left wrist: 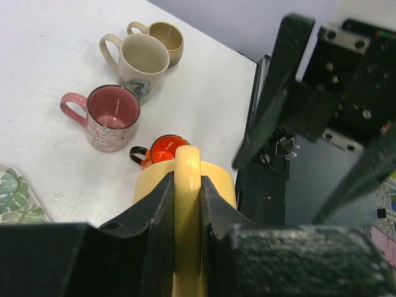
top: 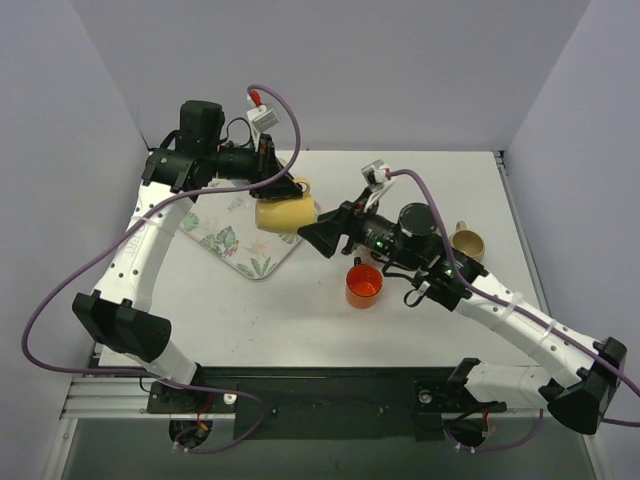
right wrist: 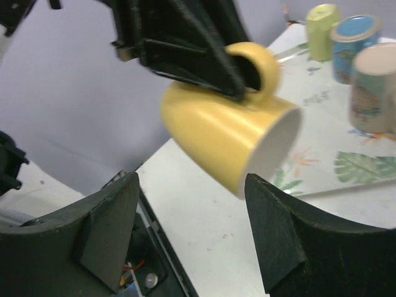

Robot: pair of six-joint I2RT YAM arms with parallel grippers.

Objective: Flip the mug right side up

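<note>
Left claw [left wrist: 187, 201]: clenched on the handle of the yellow mug [left wrist: 185, 164], one finger pressed to each side of the loop.
Right claw [right wrist: 193, 185]: released, jaws wide apart, gripping nothing; pointed at the mug, whose body sits above and between the two fingers [right wrist: 111, 235] without touching them.
Mug position: held clear of the table [top: 300, 330], over the near edge of the leaf-print mat [top: 245, 255]; lying roughly on its side, handle uppermost, mouth facing the right claw and dipping a little downward.
Step in hand: judged as mid-turn, neither upside down nor upright yet, with a second grip on the body being lined up.
Next move: calls for bringing the right jaws level with the mug wall and closing squarely, or rolling the left wrist until the mouth faces up, then setting down on bare table.
Nearby: orange mug [top: 364, 285] just under the right arm; pink mug [left wrist: 111, 117], cream mug [left wrist: 143, 62] and tan mug [left wrist: 164, 36] upright, well apart from the lift.
Caution: handle-only hold likely to let the body swing.
</note>
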